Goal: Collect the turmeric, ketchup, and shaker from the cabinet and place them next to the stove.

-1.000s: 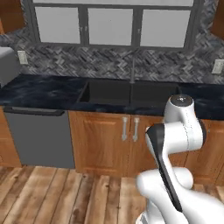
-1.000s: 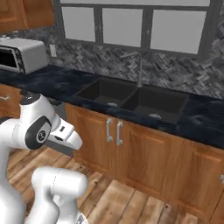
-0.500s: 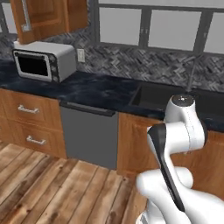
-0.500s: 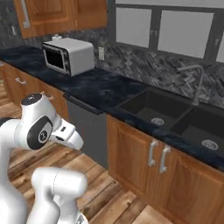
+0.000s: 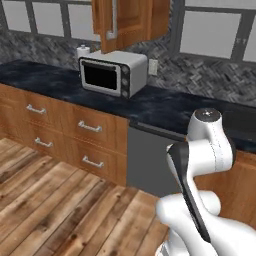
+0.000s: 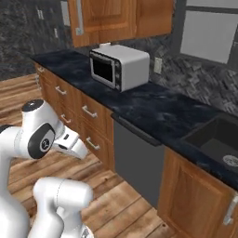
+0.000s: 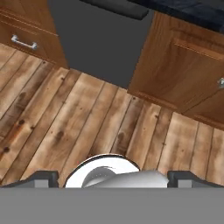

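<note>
The wall cabinet (image 5: 131, 20) of orange-brown wood hangs above the dark counter, and it also appears at the top of the right base view (image 6: 116, 16). Its door stands open, with a silver handle on it. The turmeric, the ketchup and the shaker are out of view, and so is the stove. My gripper (image 7: 114, 178) points down at the wooden floor in front of the base cupboards. Its fingertips (image 7: 46, 178) stand far apart at the bottom corners of the hand view, open with nothing between them. The white arm is folded close over the base.
A silver toaster oven (image 5: 112, 72) (image 6: 120, 66) stands on the dark counter (image 5: 165, 107) under the cabinet, with a white paper-towel roll (image 5: 83, 51) behind it. Below are drawers (image 5: 75, 132) with silver handles and a grey dishwasher (image 6: 137, 162). A sink (image 6: 218, 139) lies to the right.
The whole picture has shifted: the base has turned to the left. The sink slid off to the right, and the toaster oven and wall cabinet came into view. The gripper stays open.
</note>
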